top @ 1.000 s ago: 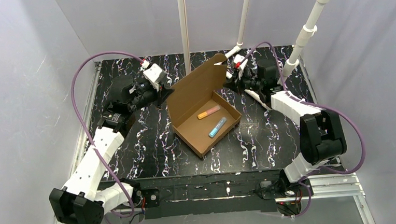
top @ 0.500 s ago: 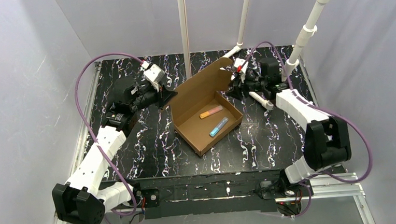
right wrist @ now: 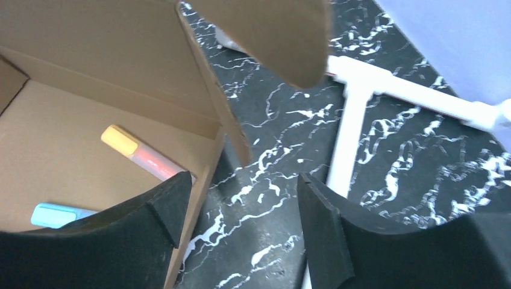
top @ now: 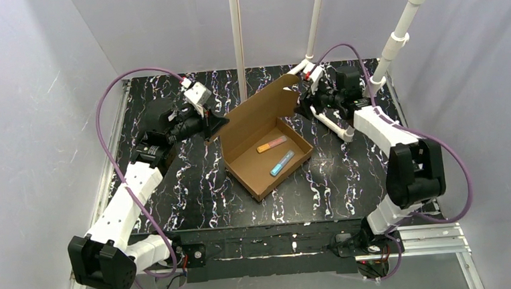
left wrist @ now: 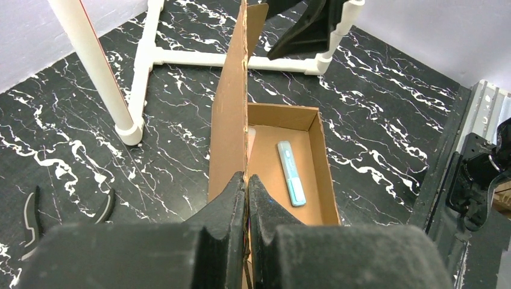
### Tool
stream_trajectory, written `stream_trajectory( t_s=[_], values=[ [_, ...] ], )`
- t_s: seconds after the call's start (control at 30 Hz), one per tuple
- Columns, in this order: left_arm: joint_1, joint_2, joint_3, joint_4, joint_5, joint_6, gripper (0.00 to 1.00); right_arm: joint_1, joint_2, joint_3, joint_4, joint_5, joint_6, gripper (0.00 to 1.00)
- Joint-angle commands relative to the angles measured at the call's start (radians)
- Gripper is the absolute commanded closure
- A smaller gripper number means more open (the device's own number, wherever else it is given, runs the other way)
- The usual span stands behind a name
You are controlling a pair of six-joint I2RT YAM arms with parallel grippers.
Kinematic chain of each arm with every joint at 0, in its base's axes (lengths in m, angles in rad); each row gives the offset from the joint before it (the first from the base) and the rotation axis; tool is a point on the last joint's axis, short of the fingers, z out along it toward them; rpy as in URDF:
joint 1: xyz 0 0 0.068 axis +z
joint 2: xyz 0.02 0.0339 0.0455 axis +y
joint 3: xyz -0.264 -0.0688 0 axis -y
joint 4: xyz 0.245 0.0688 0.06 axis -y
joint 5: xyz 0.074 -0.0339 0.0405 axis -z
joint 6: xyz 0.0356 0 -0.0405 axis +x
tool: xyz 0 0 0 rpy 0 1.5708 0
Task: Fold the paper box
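in the top external view, the paper box is sitting open near the middle of the black marbled table, between the two arms, with its lid standing up along the far side. the left gripper is pinching the lid's end nearest to it, jaws closed flat on the cardboard. the right gripper is hovering at the lid's opposite end, just beside the side tab, jaws spread. an orange marker and a blue marker are lying inside the tray, between the two grippers. in the left wrist view, the left gripper is squeezing the lid's edge, which is running straight ahead of the fingertips as a thin upright sheet; the tray wall and the blue marker are lying ahead and to the right of the fingers, and a white pipe is rising ahead to their left. in the right wrist view, the right gripper is standing wide and gripping nothing; the tray's corner wall is reaching into the gap close beside the left-hand finger, though contact cannot be told. the side tab is hanging above and ahead of the fingers, the orange marker and blue marker are lying in the tray to the left, and a white pipe is lying ahead of the other finger.
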Motion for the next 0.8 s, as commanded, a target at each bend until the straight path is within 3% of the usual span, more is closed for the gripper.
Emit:
stream_trajectory(
  t_s=[0.0,0.2,0.3,0.43,0.63,0.77],
  values=[
    [0.007,0.001,0.023,0.028,0.037,-0.038,1.0,0.032,0.015,0.027,0.093,-0.107,0.022,0.31],
    [0.007,0.013,0.024,0.041,0.045,-0.085,1.0,0.067,-0.013,-0.033,0.172,-0.07,0.071,0.78],
    [0.007,0.009,0.015,0.045,0.056,-0.112,1.0,0.07,-0.035,-0.068,0.214,-0.042,0.121,0.95],
    [0.008,0.006,-0.003,0.054,0.063,-0.167,1.0,0.081,-0.065,-0.12,0.261,0.021,0.206,0.99],
    [0.01,-0.032,-0.047,0.043,0.121,-0.211,0.42,0.074,-0.115,-0.192,0.273,0.04,0.194,0.99],
    [0.046,-0.128,-0.062,-0.046,0.06,-0.15,0.19,0.034,-0.133,-0.218,0.243,-0.03,0.157,0.99]
  ],
)
